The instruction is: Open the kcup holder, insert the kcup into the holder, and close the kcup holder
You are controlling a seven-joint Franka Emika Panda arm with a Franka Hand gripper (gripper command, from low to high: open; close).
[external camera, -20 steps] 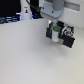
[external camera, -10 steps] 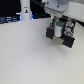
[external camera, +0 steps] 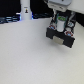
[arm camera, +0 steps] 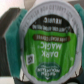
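My gripper [external camera: 61, 21] is shut on the kcup [external camera: 61, 19], a small green and white pod held between the two dark fingers [external camera: 52, 23]. It hangs just above the kcup holder [external camera: 60, 37], a black box on the white table at the exterior view's upper right. I cannot tell from here whether the drawer is open. In the wrist view the kcup [arm camera: 47, 42] fills the picture, with its white rim and a green label with lettering. The holder is hidden behind it there.
A white upright object [external camera: 25, 10] with a blue glow stands at the back. Dark items [external camera: 7, 20] line the back at the exterior view's left. The white table [external camera: 30, 60] spreads in front of the holder.
The gripper with the kcup has shifted slightly towards the exterior view's right, staying over the black holder. The holder has not visibly moved.
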